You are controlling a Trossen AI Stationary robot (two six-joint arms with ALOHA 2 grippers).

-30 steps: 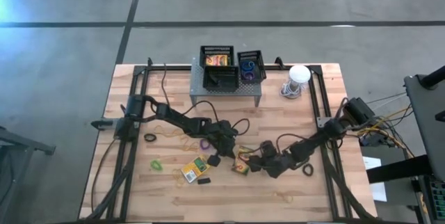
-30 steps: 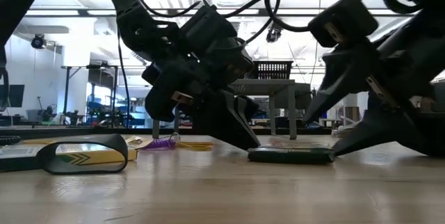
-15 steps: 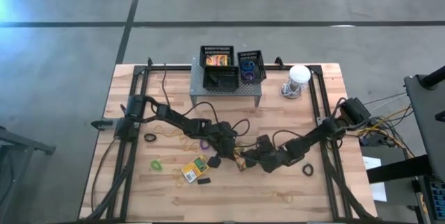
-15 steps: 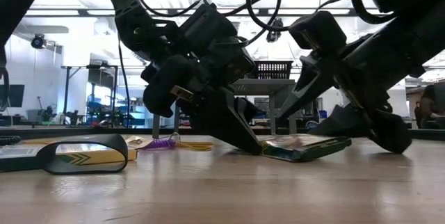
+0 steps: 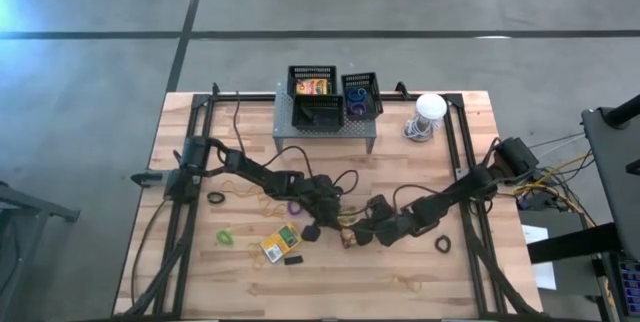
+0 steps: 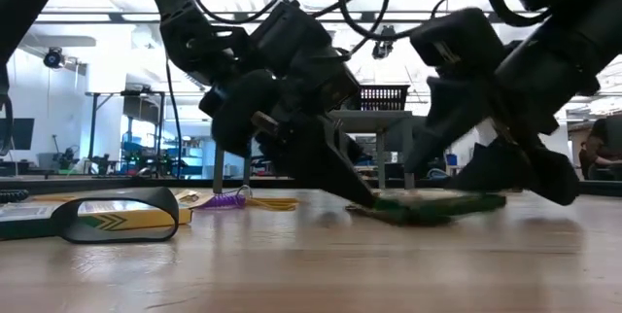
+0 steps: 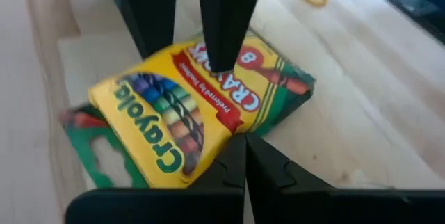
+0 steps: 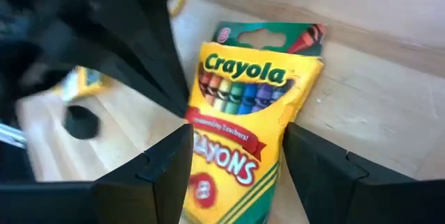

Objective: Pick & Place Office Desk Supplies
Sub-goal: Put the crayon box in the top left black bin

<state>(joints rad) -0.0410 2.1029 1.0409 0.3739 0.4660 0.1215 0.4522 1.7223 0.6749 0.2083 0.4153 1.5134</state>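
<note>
A yellow-and-green crayon box (image 5: 348,235) lies mid-table between both grippers. My left gripper (image 7: 243,156) is shut, its tips at the box's long side. My right gripper (image 8: 236,179) comes from the table's right and has the box's end between its fingers. A second crayon box (image 5: 279,246) and a tiny black block (image 5: 293,259) lie flat to the left. Rubber bands lie about: green (image 5: 225,234), black (image 5: 216,198), purple (image 5: 292,206), yellow (image 5: 405,282). Three black baskets (image 5: 335,94) stand on the grey shelf. My left gripper presses its shut fingertips (image 7: 240,151) against the box's long edge (image 7: 226,137), slanting down from the table's left. My right gripper has the box's end marked 8 (image 8: 208,182) between its two part-open fingers, across the width, slanting down from the table's right. The box is slightly tilted, its left end (image 6: 364,211) on the table.
A white round object with a coiled cord (image 5: 427,110) stands at the far right. A black loop (image 5: 442,245) lies in front of my right arm. Cables run across the middle of the table. Bare wood shows along the near edge (image 5: 330,297).
My right gripper has risen slightly. The crayon box's right end tipped up off the table half a second ago and has come down to a shallow tilt, its left end against the left fingertips.
</note>
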